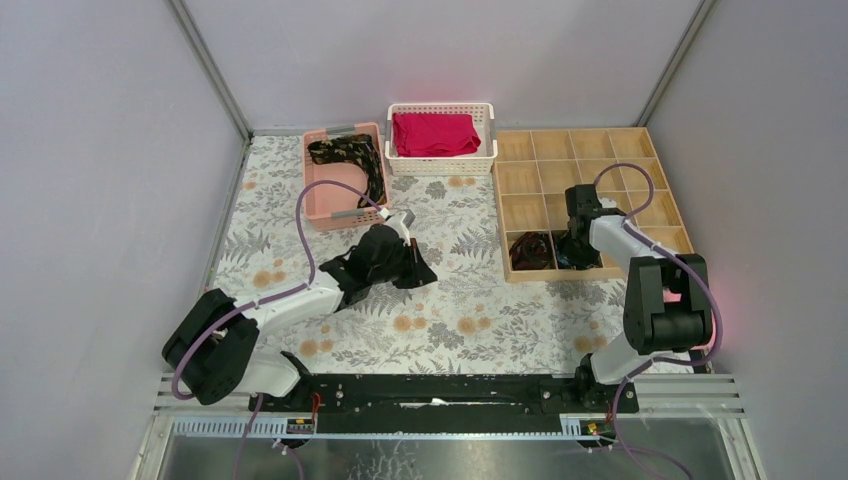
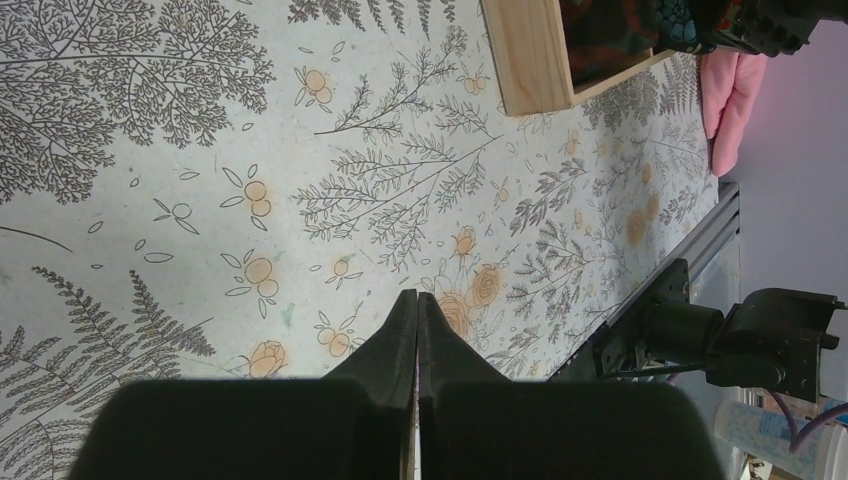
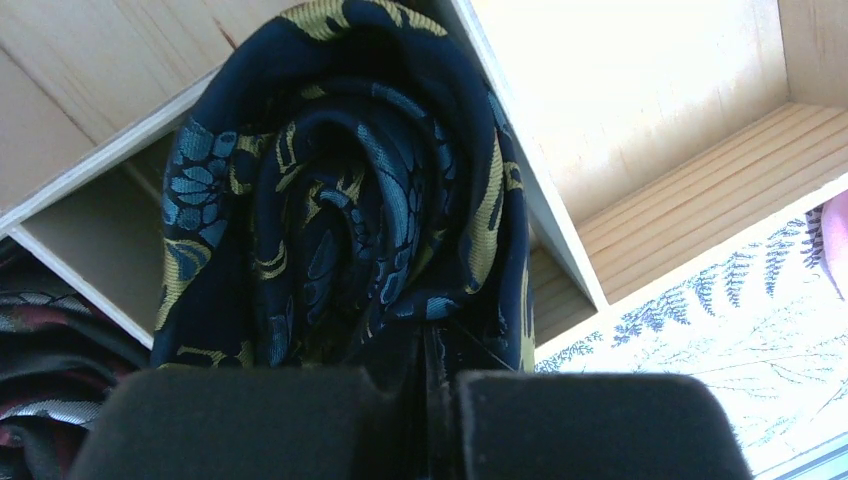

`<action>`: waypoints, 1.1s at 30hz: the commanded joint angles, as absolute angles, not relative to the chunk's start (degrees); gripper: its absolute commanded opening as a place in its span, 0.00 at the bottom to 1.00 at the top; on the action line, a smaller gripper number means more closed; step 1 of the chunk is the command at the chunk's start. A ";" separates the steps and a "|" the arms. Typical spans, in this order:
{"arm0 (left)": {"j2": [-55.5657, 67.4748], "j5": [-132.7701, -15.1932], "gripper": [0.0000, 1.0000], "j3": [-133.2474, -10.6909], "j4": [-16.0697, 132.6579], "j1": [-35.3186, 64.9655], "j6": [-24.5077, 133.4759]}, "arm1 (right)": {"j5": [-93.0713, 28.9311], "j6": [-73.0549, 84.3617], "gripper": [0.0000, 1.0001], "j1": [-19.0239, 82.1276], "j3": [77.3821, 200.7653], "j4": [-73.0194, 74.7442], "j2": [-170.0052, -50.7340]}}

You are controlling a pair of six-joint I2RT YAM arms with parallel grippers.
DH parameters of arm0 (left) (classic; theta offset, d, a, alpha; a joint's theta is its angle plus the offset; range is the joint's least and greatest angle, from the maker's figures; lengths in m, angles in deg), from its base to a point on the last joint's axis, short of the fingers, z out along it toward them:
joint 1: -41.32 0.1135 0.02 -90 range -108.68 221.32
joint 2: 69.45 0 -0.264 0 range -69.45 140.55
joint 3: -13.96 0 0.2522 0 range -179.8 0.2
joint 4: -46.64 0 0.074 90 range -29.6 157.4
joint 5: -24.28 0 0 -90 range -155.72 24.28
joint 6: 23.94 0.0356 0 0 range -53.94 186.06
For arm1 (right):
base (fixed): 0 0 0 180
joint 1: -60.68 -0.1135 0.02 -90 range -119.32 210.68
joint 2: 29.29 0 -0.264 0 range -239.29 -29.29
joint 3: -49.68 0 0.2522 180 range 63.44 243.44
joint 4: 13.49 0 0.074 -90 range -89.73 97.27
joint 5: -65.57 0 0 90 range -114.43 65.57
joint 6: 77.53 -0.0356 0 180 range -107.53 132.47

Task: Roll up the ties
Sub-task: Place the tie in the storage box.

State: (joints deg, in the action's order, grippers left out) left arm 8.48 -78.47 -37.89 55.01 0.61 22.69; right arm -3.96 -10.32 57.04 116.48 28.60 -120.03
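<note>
A rolled tie [image 3: 340,200], dark blue with teal and gold pattern, sits in a near compartment of the wooden organizer [image 1: 600,160]. My right gripper [image 3: 430,335] is shut with its tips against the coil's lower edge; whether fabric is pinched is hidden. In the top view that gripper [image 1: 578,255] reaches down into the organizer's front row. Another coiled tie [image 1: 531,250] fills the compartment to its left. A loose dark tie [image 1: 350,158] lies in the pink basket [image 1: 318,205]. My left gripper [image 2: 417,295] is shut and empty above the floral tablecloth [image 2: 300,180], near the table's middle [image 1: 428,274].
A white basket [image 1: 487,150] holding a folded red cloth [image 1: 433,133] stands at the back between the pink basket and the organizer. A pink towel [image 2: 728,95] shows beyond the organizer's corner in the left wrist view. Grey walls enclose three sides.
</note>
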 commanded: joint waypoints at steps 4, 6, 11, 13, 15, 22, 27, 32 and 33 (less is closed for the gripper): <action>7.93 -78.56 0.00 -36.52 51.92 0.98 22.69 | -4.99 -10.94 0.00 57.21 117.48 29.96 -113.58; 8.11 -78.45 0.00 -36.72 51.87 0.99 22.73 | -5.92 -10.64 0.00 57.25 118.19 28.65 -110.26; 9.21 -78.04 0.00 -37.34 51.90 0.96 22.66 | -10.31 -10.21 0.00 57.23 119.40 26.94 -104.72; 9.81 -78.16 0.00 -37.69 51.64 0.98 22.56 | -12.64 -9.51 0.00 57.17 120.86 29.38 -105.44; 10.41 -78.20 0.00 -38.17 51.62 0.98 22.56 | -16.19 -9.10 0.00 57.15 120.96 30.86 -106.28; 12.57 -78.67 0.00 -39.28 51.26 0.96 22.36 | -21.88 -9.74 0.00 56.96 113.26 29.42 -104.02; 13.84 -79.66 0.00 -39.33 50.47 0.91 21.82 | -19.13 -9.36 0.00 56.97 112.00 30.31 -107.73; 13.57 -79.48 0.00 -38.57 50.28 0.98 21.76 | -16.95 -10.08 0.00 56.96 109.38 28.84 -110.08; 13.60 -79.44 0.00 -38.49 50.29 0.94 21.77 | -16.79 -10.14 0.00 56.96 109.51 28.66 -109.97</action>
